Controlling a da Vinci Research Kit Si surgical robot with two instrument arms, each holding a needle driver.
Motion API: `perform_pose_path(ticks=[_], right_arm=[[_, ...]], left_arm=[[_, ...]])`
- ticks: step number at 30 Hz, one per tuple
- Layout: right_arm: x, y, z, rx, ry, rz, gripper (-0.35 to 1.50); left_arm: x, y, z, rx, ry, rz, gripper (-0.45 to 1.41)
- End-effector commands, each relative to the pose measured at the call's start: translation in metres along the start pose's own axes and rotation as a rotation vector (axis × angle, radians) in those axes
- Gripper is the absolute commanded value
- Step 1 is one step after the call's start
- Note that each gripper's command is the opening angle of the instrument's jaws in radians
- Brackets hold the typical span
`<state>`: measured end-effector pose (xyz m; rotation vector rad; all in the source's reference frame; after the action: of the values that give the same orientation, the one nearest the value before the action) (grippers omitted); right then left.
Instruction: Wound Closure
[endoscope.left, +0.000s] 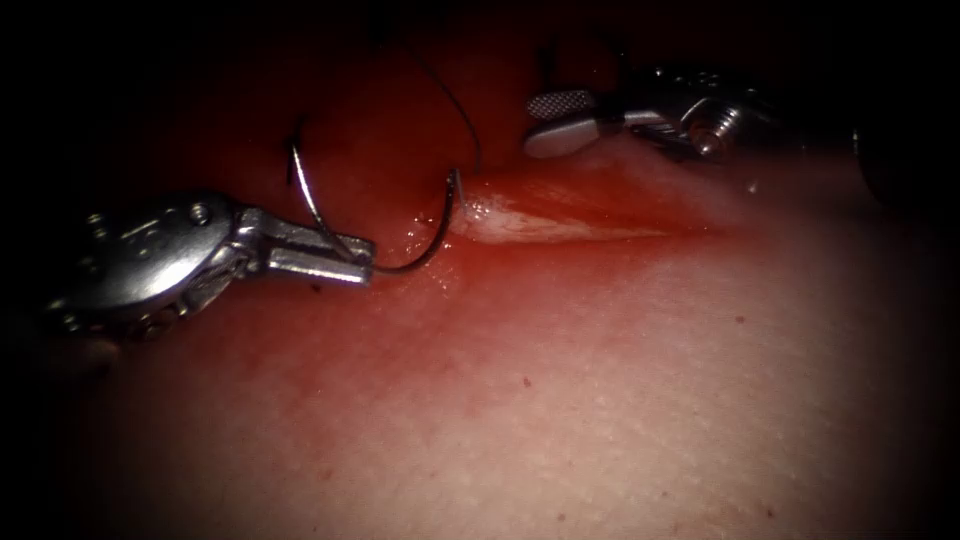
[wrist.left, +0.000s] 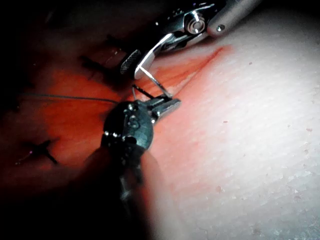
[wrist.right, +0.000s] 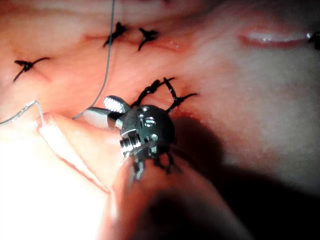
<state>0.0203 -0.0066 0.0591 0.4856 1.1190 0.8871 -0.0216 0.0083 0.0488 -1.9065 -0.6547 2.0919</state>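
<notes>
My left tool (endoscope.left: 358, 262) comes in from the left with its jaws shut on the curved needle (endoscope.left: 410, 264), about a third of the way along from the needle's left end. The needle arcs upward on both sides of the jaws and looks free of the tissue (endoscope.left: 600, 400). Its right end stands at the left end of the cut (endoscope.left: 580, 222), where the thread (endoscope.left: 470, 128) rises away. My right tool (endoscope.left: 545, 122) hovers above the cut's far edge, jaws open and holding nothing. The left wrist view has the left tool (wrist.left: 172, 104) just below the right tool (wrist.left: 134, 64).
Red fluid wets the tissue around the cut (endoscope.left: 420, 235). Dark knotted stitches (wrist.right: 165, 92) lie beside the right tool (wrist.right: 102, 111), with others farther off (wrist.right: 120, 32). A strand of thread (wrist.right: 107, 65) runs across them.
</notes>
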Motion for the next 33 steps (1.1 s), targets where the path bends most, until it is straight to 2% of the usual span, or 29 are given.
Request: perform_pose_path(ticks=[1,10,16,17,20,21,23,29,31,33], right_arm=[[0.0003,0.0002,0.0009,0.004,0.008,0.026,-0.05],[0.0003,0.0,0.0004,-0.003,0.01,0.104,-0.05],[0.0003,-0.0001,0.0004,-0.006,-0.002,0.122,-0.08],[0.0004,-0.0001,0.0003,-0.005,-0.002,0.134,-0.01],[0.0008,-0.0002,0.0002,-0.007,0.005,0.194,0.49],[0.0013,-0.0006,0.0,-0.015,0.011,0.225,0.78],[0.0022,-0.0014,-0.0003,-0.017,0.011,0.25,0.91],[0.0034,-0.004,-0.0006,-0.008,0.014,0.329,1.06],[0.0034,-0.0047,-0.0005,0.01,0.008,0.36,1.06],[0.0032,-0.0053,-0.0003,0.031,-0.001,0.399,0.96]], left_arm=[[0.0002,-0.0007,0.0006,0.018,0.006,0.033,-0.45],[0.0024,-0.003,0.0001,0.16,0.043,0.151,-0.45],[0.003,-0.0043,0.0002,0.255,0.033,0.249,-0.45],[0.0029,-0.0043,0.0004,0.261,0.027,0.262,-0.45],[0.0019,-0.0039,0.0012,0.286,0.012,0.288,-0.45],[0.0008,-0.0034,0.0019,0.308,-0.008,0.304,-0.45],[-0.0011,-0.0027,0.0033,0.349,-0.044,0.327,-0.45],[-0.0045,-0.0019,0.0058,0.444,-0.12,0.368,-0.45],[-0.0053,-0.0019,0.0065,0.475,-0.145,0.375,-0.45],[-0.0059,-0.0018,0.0071,0.524,-0.183,0.378,-0.45]])
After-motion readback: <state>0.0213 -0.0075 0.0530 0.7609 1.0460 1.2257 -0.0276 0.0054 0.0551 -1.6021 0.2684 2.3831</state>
